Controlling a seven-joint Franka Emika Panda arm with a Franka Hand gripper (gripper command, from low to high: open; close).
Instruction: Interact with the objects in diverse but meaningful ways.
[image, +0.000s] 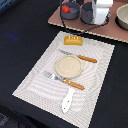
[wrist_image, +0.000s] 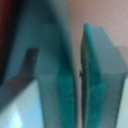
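My white gripper, green pads nearly together on nothing, hangs just beside the right-hand grey-blue two-handled pot.

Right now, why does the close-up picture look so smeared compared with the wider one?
In the wrist view the gripper's green pads sit so near the lens that they are out of focus, nearly touching. The exterior view is sharper though coarse: the placemat is evenly lit with soft shadows, and the gripper shows at the top.
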